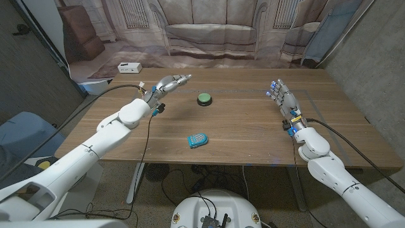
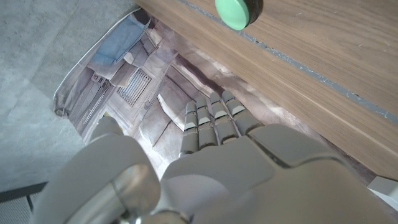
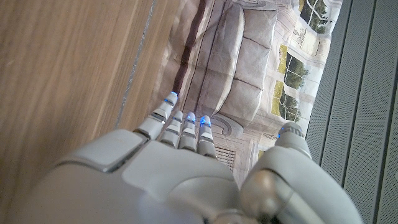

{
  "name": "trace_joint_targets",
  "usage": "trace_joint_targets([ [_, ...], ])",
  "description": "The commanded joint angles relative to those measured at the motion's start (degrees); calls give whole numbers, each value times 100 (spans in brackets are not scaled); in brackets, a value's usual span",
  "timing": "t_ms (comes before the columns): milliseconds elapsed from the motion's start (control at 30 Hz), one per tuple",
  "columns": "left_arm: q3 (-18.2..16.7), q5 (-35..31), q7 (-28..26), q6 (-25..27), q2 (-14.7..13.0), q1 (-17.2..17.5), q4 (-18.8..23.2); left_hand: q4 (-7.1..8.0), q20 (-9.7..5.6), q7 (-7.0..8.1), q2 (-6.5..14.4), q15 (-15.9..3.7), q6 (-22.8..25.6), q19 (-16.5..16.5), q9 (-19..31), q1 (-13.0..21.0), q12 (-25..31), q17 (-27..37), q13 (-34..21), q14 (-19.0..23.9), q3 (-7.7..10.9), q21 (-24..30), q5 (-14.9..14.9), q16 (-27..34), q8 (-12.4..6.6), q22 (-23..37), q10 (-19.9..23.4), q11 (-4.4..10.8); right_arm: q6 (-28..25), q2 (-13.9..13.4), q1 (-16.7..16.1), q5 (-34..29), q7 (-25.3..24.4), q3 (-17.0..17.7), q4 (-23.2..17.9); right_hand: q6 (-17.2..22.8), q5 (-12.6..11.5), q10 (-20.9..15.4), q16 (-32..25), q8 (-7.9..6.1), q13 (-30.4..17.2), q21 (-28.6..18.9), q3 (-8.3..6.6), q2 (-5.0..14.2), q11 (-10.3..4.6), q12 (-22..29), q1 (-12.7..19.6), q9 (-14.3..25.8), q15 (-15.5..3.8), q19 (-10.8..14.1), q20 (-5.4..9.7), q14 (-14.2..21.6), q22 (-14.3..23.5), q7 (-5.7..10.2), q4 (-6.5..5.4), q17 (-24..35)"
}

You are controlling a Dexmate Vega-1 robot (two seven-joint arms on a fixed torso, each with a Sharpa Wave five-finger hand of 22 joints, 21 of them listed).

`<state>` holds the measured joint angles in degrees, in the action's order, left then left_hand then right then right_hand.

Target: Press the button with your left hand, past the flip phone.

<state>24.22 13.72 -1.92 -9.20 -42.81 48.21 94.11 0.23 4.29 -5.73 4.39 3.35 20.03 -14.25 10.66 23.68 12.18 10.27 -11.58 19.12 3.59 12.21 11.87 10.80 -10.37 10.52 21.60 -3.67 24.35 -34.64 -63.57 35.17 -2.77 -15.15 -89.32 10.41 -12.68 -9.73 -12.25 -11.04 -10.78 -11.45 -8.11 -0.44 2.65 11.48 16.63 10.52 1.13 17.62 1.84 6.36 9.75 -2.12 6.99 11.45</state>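
A green round button (image 1: pixel 204 99) on a dark base sits on the wooden table (image 1: pixel 240 133), toward the far middle; it is also seen from my left wrist (image 2: pixel 237 11). A light blue flip phone (image 1: pixel 197 140) lies nearer me, at the table's middle front. My left hand (image 1: pixel 168 84) hovers above the table to the left of the button, fingers held straight and pointing toward it, holding nothing. The same left hand (image 2: pixel 217 134) is apart from the button. My right hand (image 1: pixel 283 97) stands at the right with fingers extended, empty; its fingertips (image 3: pixel 186 118) glow blue.
A white box (image 1: pixel 129 68) lies on the table at its far left corner. A printed backdrop of a sofa (image 1: pixel 209 28) hangs behind the table. A black cable (image 1: pixel 147 142) runs along my left arm.
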Motion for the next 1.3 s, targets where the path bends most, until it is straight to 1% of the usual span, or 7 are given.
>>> trace_joint_targets([
  [33,-185,910,462,-886,285,115,-557,-10,14,32,-9,-7,-16,-15,-2,-4,17,15,-15,12,-25,11,-21,1,-34,22,-3,18,48,15,77,3,40,-8,70,15,5,-47,1,3,-13,1,12,-45,-8,4,-10,11,-29,51,11,38,5,47,7,16],
  [433,-291,1229,478,-1189,424,307,-624,-6,38,42,-25,-1,-47,126,-3,-34,-5,16,-17,-52,-49,-48,-28,-15,-34,19,-64,9,2,-58,15,-3,46,-5,-23,-37,1,-66,-42,16,-10,-12,20,-29,-57,-4,-11,12,-78,121,4,172,7,132,5,16],
  [700,-323,2080,1138,-1590,796,309,-1116,-6,29,49,-30,-19,-61,121,-3,-44,-11,16,-18,-56,-57,-46,-29,-12,-34,17,-83,10,-43,-149,-5,-34,87,-5,-98,-63,1,-93,-64,19,-9,-26,26,-27,-18,-1,-11,13,-76,188,8,254,7,128,5,17],
  [800,-351,2095,1101,-1594,787,364,-1088,-6,25,52,-31,-14,-64,114,-3,-46,-7,16,-18,-56,-59,-43,-29,-10,-34,16,-76,9,-34,-170,-29,-54,87,-2,-118,-67,1,-105,-50,16,-10,-16,30,-25,82,-1,-13,14,-41,182,2,233,6,79,4,17],
  [1100,-392,2148,1017,-1564,773,536,-1056,-6,21,56,-37,-19,-69,74,-3,-59,-7,16,-18,-54,-71,-27,-31,-4,-39,14,-82,28,-115,-205,-99,-15,72,2,-184,-73,0,-128,-33,14,-11,-4,35,-20,88,4,-13,15,4,170,-19,208,6,75,4,19],
  [1200,-407,2172,976,-1539,786,563,-1074,-7,-20,39,-39,-9,-69,-6,-4,-64,1,16,-19,-22,-76,2,-31,10,-43,14,-64,2,-108,-205,-86,-19,98,-10,-158,-59,0,-122,-23,6,-12,5,38,-15,187,-3,-15,15,18,162,-25,191,6,30,2,20],
  [1300,-425,2272,983,-1498,830,560,-1113,-8,-31,35,-40,-11,-65,-13,-4,-66,1,16,-19,-26,-78,4,-31,9,-46,14,-65,-5,-128,-204,-89,-15,75,-5,-179,-65,0,-115,-18,8,-12,9,41,-19,173,-7,-15,15,33,158,-28,187,6,3,4,19],
])
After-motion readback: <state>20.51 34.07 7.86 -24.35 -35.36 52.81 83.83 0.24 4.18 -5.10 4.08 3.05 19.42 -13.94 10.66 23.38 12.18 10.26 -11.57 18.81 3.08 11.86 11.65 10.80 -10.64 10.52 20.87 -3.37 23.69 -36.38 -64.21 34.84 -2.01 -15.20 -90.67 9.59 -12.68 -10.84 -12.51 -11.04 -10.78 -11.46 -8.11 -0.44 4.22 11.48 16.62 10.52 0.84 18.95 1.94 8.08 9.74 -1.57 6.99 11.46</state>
